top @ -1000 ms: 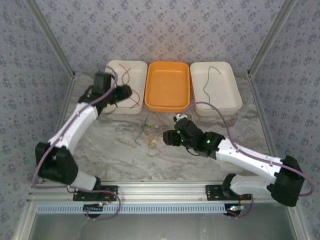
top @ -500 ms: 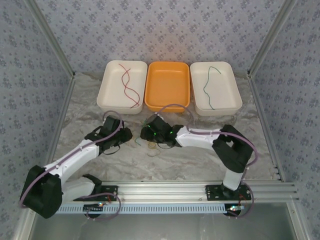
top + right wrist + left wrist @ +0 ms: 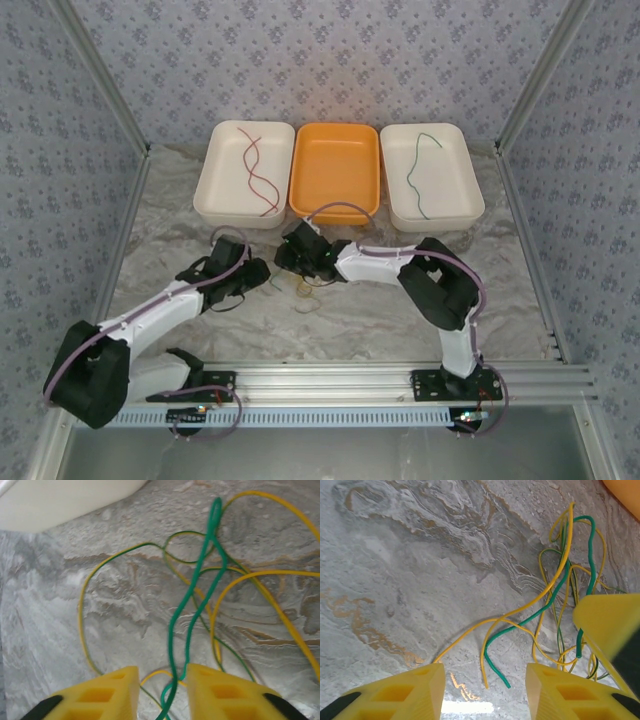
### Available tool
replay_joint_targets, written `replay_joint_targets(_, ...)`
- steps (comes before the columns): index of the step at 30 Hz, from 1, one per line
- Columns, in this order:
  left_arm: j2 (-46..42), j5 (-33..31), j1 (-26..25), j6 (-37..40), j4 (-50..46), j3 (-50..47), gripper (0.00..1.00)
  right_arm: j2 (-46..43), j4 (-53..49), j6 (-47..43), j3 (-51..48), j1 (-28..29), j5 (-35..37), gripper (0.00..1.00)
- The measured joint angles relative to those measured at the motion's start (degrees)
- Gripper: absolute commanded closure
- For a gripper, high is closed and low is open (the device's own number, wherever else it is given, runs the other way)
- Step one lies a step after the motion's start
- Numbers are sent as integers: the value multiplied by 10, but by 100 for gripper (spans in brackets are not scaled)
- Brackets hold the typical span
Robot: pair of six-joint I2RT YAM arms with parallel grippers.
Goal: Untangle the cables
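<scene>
Your right hand point(image 3: 161, 676) sits low over the desk point(image 3: 45, 630), its fingers a little apart with a green cable point(image 3: 192, 605) running up between them; as far as you can see they are not pinching it yet. Your left hand point(image 3: 485, 674) is about half open, and the loose ends of a yellow cable point(image 3: 563, 565) and a green end point(image 3: 495, 667) lie untouched on the desk in the gap. From above, the two hands face each other near the middle of the desk, close together over the tangle point(image 3: 303, 285). The left arm is stretched low from its base. The right arm is folded at the elbow and reaches across to the left. Behind them, two red cables lie alone in the left tray point(image 3: 225, 190) and one green wire point(image 3: 415, 175) lies alone in the right tray point(image 3: 452, 185). The orange tray point(image 3: 334, 185) between them has none. You are partway, I judge: three are sorted, but the yellow and green strands still cross each other in a knot, so most of the pulling apart is left.
</scene>
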Motion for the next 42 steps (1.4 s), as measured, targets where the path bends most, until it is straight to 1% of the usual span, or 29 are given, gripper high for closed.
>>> replay_joint_targets(1, 10, 0, -2, 0, 2, 1, 48, 1, -3, -3, 1, -2, 0, 100)
replay_joint_targets(4, 52, -2, -12, 2, 8, 2, 40, -2, -17, -13, 4, -6, 7, 100)
replay_joint_targets(6, 82, -6, -26, 4, 10, 4, 39, -15, -27, -25, 1, -6, 19, 100)
replay_joint_targets(9, 118, -28, -47, 6, 0, 29, 35, -71, -39, -44, -23, -2, 37, 100)
replay_joint_targets(11, 143, -40, -65, 8, 12, 49, 32, -122, -46, -56, -40, -1, 40, 100)
replay_joint_targets(13, 166, -57, -82, 10, 17, 67, 32, -167, -48, -66, -53, -2, 41, 100)
replay_joint_targets(15, 188, -74, -95, 11, 23, 82, 39, -209, -48, -73, -68, -4, 41, 100)
replay_joint_targets(16, 199, -83, -98, 12, 24, 90, 51, -229, -47, -76, -79, -6, 38, 100)
replay_joint_targets(17, 210, -93, -99, 12, 24, 98, 73, -250, -46, -79, -92, -10, 35, 100)
replay_joint_targets(18, 219, -101, -99, 10, 27, 103, 97, -267, -46, -83, -103, -14, 33, 100)
replay_joint_targets(19, 229, -110, -99, 9, 33, 108, 100, -288, -48, -87, -118, -19, 29, 100)
replay_joint_targets(22, 239, -132, -99, 3, 57, 108, 100, -360, -61, -102, -165, -45, 25, 100)
replay_joint_targets(25, 228, -142, -101, 0, 87, 90, 100, -454, -84, -123, -202, -87, 24, 100)
replay_joint_targets(29, 184, -152, -94, 0, 87, 73, 100, -589, -95, -147, -235, -185, 11, 100)
replay_joint_targets(31, 165, -150, -85, 0, 87, 72, 100, -632, -97, -153, -241, -237, -4, 100)
replay_joint_targets(32, 156, -148, -82, 0, 87, 72, 96, -644, -97, -157, -242, -259, -13, 100)
replay_joint_targets(34, 143, -140, -76, 2, 87, 72, 77, -652, -96, -163, -243, -284, -31, 100)
replay_joint_targets(36, 135, -127, -76, 2, 84, 74, 62, -647, -94, -167, -243, -294, -51, 100)
replay_joint_targets(38, 121, -115, -78, 2, 78, 76, 52, -631, -88, -169, -243, -298, -75, 100)
replay_joint_targets(41, 78, -105, -89, 9, 70, 76, 41, -602, -80, -175, -242, -297, -109, 100)
replay_joint_targets(42, 60, -102, -96, 17, 70, 76, 38, -594, -78, -178, -242, -295, -117, 100)
